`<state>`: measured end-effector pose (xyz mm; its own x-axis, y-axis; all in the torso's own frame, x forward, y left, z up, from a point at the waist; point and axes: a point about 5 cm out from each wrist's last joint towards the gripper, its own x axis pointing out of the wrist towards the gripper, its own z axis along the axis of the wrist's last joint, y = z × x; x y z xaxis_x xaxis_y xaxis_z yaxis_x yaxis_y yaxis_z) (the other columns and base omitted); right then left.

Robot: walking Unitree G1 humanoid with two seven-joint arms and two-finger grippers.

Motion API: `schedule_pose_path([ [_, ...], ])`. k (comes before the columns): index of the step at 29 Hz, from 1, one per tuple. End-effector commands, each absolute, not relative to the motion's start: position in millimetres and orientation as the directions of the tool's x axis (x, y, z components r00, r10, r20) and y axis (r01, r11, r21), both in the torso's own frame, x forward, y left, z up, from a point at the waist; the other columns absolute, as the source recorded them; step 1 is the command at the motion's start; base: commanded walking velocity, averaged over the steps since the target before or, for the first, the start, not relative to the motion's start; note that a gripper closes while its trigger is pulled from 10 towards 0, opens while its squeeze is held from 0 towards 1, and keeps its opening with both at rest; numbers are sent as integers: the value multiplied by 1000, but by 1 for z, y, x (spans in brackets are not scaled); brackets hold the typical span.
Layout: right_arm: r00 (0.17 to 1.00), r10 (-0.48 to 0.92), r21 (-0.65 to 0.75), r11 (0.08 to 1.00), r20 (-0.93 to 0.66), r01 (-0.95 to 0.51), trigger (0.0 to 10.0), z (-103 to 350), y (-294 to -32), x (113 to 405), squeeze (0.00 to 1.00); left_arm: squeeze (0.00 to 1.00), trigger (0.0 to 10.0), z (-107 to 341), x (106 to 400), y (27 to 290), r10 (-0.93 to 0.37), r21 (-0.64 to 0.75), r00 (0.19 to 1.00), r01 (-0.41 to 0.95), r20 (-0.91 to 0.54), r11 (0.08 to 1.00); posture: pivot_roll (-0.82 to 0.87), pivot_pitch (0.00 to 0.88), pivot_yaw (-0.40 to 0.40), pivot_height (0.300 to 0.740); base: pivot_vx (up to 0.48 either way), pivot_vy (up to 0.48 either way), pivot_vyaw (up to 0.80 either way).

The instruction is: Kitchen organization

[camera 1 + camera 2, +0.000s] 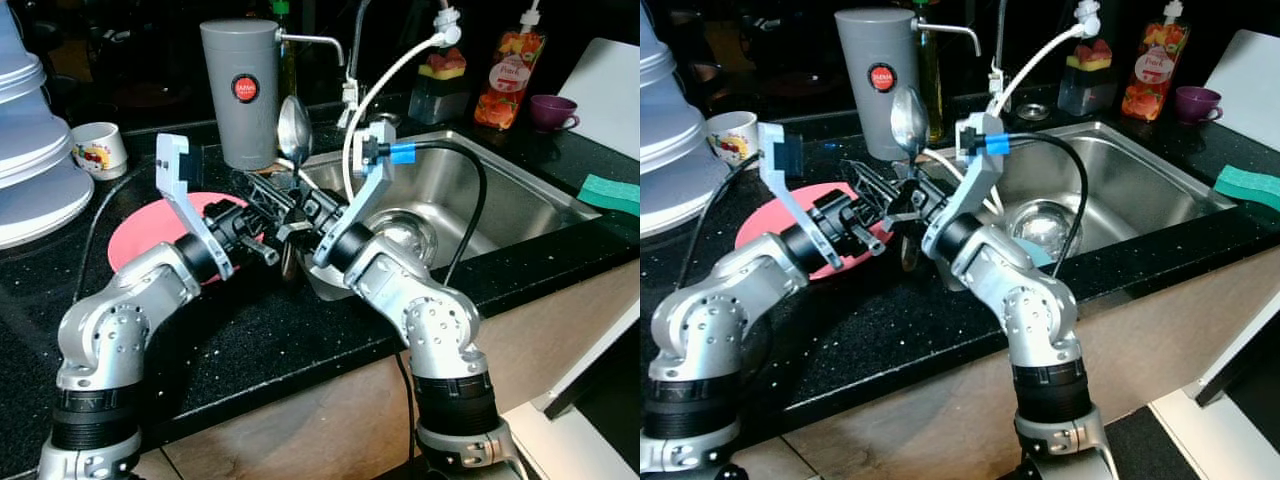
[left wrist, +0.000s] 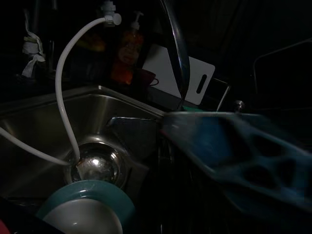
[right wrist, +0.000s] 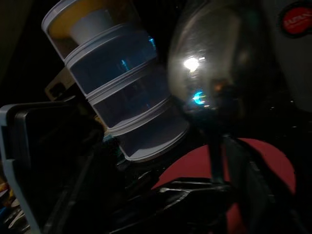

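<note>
A large metal spoon (image 1: 293,128) stands upright over the black counter (image 1: 250,330), just left of the sink (image 1: 500,185). My right gripper (image 1: 292,222) reaches in from the sink side and is shut on the spoon's handle; the spoon bowl (image 3: 214,73) looms close in the right wrist view. My left gripper (image 1: 275,225) comes from the left over a red plate (image 1: 140,235), its fingers spread apart beside the handle. Whether they touch it I cannot tell. The two grippers meet at the spoon.
A grey canister (image 1: 240,90) stands right behind the spoon. A metal bowl (image 1: 405,235), a teal plate (image 2: 87,209) and a white hose (image 1: 390,80) are in the sink. Stacked containers (image 1: 30,150) and a mug (image 1: 98,148) sit far left; a green sponge (image 1: 610,192) far right.
</note>
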<state>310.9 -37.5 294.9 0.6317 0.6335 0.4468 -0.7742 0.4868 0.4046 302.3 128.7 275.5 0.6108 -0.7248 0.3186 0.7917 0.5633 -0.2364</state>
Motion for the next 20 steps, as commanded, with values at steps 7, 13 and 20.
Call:
schedule_pose_path([
  [7,644,605,420,489,468,-765,549,300,-37,312,0,0,0,276,303,131,-721,-246,612,791,325,560,-30,53,45,740,0,0,0],
  [13,666,578,436,503,472,-746,0,301,-42,315,0,0,0,276,302,131,-720,-248,612,791,326,560,-30,53,46,740,0,0,0],
  [20,686,546,452,516,480,-727,0,303,-47,320,0,0,0,276,302,131,-720,-248,613,790,326,561,-31,51,47,740,0,0,0],
])
